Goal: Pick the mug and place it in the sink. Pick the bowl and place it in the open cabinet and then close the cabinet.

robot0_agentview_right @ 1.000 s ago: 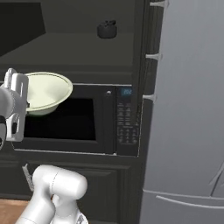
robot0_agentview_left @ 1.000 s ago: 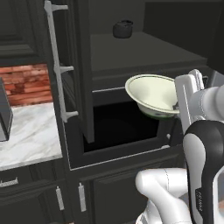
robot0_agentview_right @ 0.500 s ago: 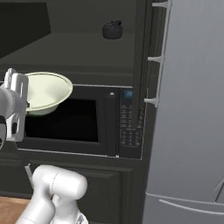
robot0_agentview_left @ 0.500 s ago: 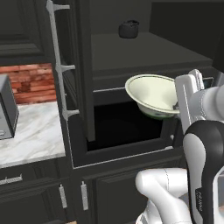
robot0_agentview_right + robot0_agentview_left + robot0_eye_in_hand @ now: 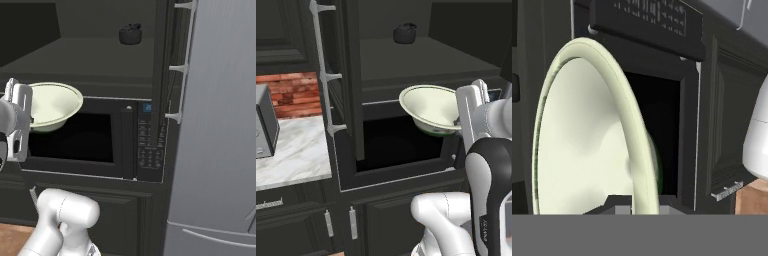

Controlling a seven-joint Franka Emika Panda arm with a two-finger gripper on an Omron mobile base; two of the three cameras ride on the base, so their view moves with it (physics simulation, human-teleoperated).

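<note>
The bowl (image 5: 431, 107), pale cream with a green band low on its outside, hangs tilted in front of the built-in microwave, just below the open cabinet's shelf (image 5: 421, 60). My gripper (image 5: 459, 120) is shut on the bowl's right rim; from the other side the gripper (image 5: 29, 119) pinches the bowl (image 5: 52, 102) at its left rim. The hand view has the bowl (image 5: 582, 135) edge-on with the gripper (image 5: 639, 200) at its rim. The cabinet door (image 5: 343, 75) stands swung open at left, its long silver bar handle (image 5: 323, 70) facing me. The mug and sink are out of view.
A small dark lidded pot (image 5: 405, 33) sits deep on the cabinet shelf. Below is the microwave (image 5: 147, 140) with its button panel. A grey fridge (image 5: 220, 125) fills the right. A marble counter (image 5: 291, 150) with a grey appliance (image 5: 263, 122) lies left.
The whole picture has shifted slightly right in both base views, so the base has moved. The bowl stays held in the same place relative to the arm.
</note>
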